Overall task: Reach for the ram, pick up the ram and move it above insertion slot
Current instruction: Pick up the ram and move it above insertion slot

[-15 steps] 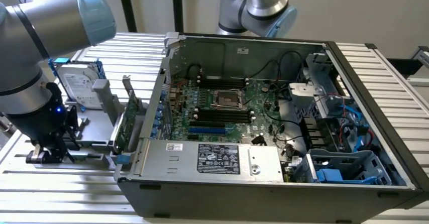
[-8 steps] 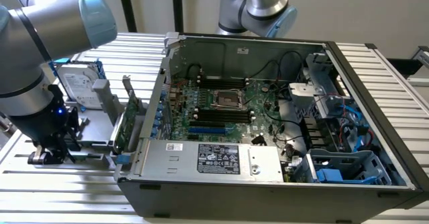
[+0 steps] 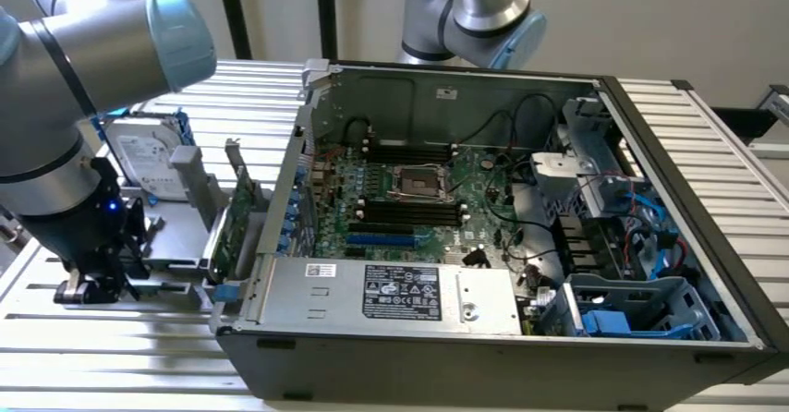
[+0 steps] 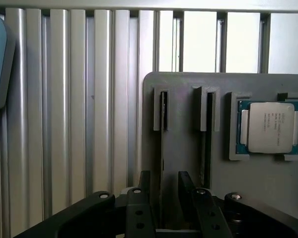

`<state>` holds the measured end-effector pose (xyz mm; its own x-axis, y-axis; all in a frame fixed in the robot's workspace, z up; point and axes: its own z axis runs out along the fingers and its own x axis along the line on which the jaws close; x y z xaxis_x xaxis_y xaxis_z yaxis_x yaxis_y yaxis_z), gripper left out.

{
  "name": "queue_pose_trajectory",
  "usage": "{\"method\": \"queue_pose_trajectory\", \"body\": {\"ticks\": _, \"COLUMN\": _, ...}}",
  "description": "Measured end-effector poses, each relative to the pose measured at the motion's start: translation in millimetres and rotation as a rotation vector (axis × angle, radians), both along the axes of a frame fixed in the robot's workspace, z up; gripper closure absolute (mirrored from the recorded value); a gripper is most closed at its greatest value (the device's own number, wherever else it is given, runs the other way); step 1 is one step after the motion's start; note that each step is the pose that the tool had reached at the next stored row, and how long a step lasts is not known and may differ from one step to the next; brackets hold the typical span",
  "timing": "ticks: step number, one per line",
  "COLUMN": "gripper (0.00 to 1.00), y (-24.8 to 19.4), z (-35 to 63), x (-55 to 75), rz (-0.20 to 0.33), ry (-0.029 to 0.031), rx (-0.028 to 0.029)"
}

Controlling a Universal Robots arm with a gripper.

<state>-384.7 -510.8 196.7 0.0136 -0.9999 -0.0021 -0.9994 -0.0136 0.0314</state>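
**jaws spread astride the ram, nothing gripped yet**

the open computer case [image 3: 493,375] lies well off to one side of my gripper [image 4: 164,181], so the insertion slot [image 3: 407,211] is far from me. the grey holder [image 4: 184,144] is directly ahead. the ram [image 4: 162,144] stands on edge in its groove between my spread fingers [image 4: 145,186], apparently untouched. i judge it light, stiff and brittle, best pinched squarely across its flat faces. a second stick [image 4: 208,139] and a processor [image 4: 266,127] crowd one side. the slatted table [image 4: 64,124] on the other side gives room.

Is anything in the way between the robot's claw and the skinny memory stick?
Nothing visible is. The black gripper is open right over the thin dark ram stick, which stands on edge in the grey plastic holder, with one finger lined up to each side.
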Motion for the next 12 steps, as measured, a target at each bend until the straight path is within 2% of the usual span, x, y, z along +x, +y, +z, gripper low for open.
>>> {"method": "queue_pose_trajectory", "body": {"ticks": 10, "gripper": 0.64, "y": 0.0, "z": -0.9, "x": 1.2, "rz": 0.023, "ry": 0.0013, "rx": 0.0000}}
{"method": "queue_pose_trajectory", "body": {"ticks": 11, "gripper": 0.65, "y": 0.0, "z": -0.9, "x": 1.2, "rz": 0.024, "ry": 0.0012, "rx": -0.0001}}
{"method": "queue_pose_trajectory", "body": {"ticks": 12, "gripper": 0.72, "y": 0.0, "z": -0.9, "x": 1.2, "rz": 0.026, "ry": 0.0012, "rx": -0.0001}}
